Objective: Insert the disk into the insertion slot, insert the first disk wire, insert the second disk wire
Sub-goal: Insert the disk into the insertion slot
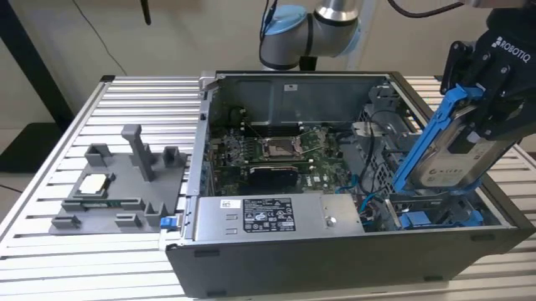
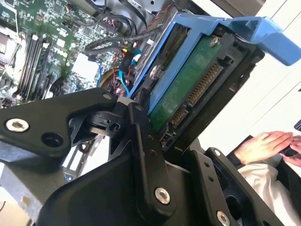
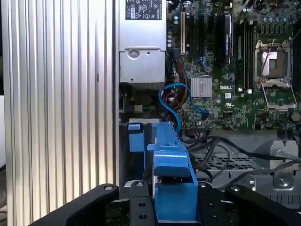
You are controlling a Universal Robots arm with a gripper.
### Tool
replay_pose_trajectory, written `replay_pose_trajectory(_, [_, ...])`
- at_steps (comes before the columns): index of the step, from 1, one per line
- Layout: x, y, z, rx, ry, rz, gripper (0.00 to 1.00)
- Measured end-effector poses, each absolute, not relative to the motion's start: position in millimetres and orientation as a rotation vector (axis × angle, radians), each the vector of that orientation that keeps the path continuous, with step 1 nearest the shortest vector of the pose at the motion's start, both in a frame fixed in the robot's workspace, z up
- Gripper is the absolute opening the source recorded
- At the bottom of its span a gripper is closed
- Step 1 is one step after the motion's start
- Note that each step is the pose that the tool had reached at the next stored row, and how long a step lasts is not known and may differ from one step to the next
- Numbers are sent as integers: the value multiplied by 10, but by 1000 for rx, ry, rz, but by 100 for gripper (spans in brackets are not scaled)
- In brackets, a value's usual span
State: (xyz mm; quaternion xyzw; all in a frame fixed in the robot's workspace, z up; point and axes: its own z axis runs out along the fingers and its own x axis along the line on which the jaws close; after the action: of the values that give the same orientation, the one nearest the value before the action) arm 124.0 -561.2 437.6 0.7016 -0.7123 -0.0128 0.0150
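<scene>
In the exterior view the gripper (image 1: pixel 479 116) is closed on the upper part of the disk (image 1: pixel 456 164), its fingers clamping the blue carrier from both sides. The disk hangs below the gripper. Its long axis runs steeply downward and leans toward the inside of the computer case (image 1: pixel 335 263). Its lower end reaches the insertion slot (image 1: pixel 428 212) in the drive cage directly beneath the gripper, but the disk does not look seated. The first step, putting the disk in, appears to be the one in hand, and neither wire step looks begun. That step seems to call for squaring the tilted carrier to the bay walls so its edges enter the guides cleanly.

In the second wrist view the disk (image 2: pixel 186 89) extends straight away from the fingers, with its green circuit-board face and connector row facing the camera. The motherboard (image 2: pixel 42 42) lies beyond it to one side. A person's hand (image 2: pixel 263 143) rests well apart from the gripper, outside the case.

In the first wrist view the disk (image 3: pixel 171 183) is seen edge-on between the gripper's fingers, pointing away, with the perforated wall (image 3: pixel 225 162) off to its right. Blue cables (image 3: pixel 175 101) curl just beyond its far end.
</scene>
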Motion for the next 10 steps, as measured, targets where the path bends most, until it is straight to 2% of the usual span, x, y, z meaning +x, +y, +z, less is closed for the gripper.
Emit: replay_pose_trajectory(10, [1247, -5645, 4214, 2199, -2201, -40, 33])
